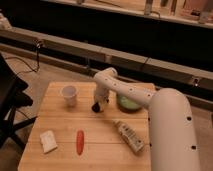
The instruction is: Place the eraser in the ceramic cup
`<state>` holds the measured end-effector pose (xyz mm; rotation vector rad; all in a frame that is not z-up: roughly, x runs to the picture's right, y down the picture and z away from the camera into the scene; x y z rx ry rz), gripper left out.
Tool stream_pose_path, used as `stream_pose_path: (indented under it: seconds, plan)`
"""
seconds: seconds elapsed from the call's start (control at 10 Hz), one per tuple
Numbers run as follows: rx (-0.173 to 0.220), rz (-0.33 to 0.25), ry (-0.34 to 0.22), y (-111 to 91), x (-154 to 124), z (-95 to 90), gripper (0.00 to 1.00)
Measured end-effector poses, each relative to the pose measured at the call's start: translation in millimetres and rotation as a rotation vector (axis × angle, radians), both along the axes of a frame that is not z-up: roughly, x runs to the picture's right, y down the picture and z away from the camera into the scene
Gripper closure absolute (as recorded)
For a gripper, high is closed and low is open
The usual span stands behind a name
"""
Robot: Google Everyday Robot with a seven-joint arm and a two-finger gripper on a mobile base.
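The ceramic cup (69, 94) is small, white and tapered, and stands upright at the back left of the wooden table (65, 129). My gripper (96, 106) points down at the table's back middle, right of the cup and apart from it. A small dark shape shows at its tip, close to the table top. It may be the black eraser, but I cannot tell it from the fingers.
A dark green bowl (128, 103) sits just right of the gripper, partly behind my white arm (150, 107). A tube-like bottle (128, 135) lies at the front right. An orange-red stick (80, 141) and a white block (48, 141) lie at the front left.
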<state>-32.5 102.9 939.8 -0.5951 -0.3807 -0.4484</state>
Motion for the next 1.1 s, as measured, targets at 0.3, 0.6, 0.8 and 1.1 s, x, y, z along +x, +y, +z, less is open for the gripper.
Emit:
stream_pose_path:
  seconds: [0.3, 0.6, 0.8, 1.1]
  plan:
    - [0.003, -0.004, 0.000, -1, -1, -0.4, 1.00]
    - [0.013, 0.001, -0.003, -3, -2, -3.7, 1.00]
    - [0.112, 0.055, -0.018, -17, 8, -26.6, 1.00]
    - [0.264, 0.131, -0.067, -63, 14, -92.7, 0.96]
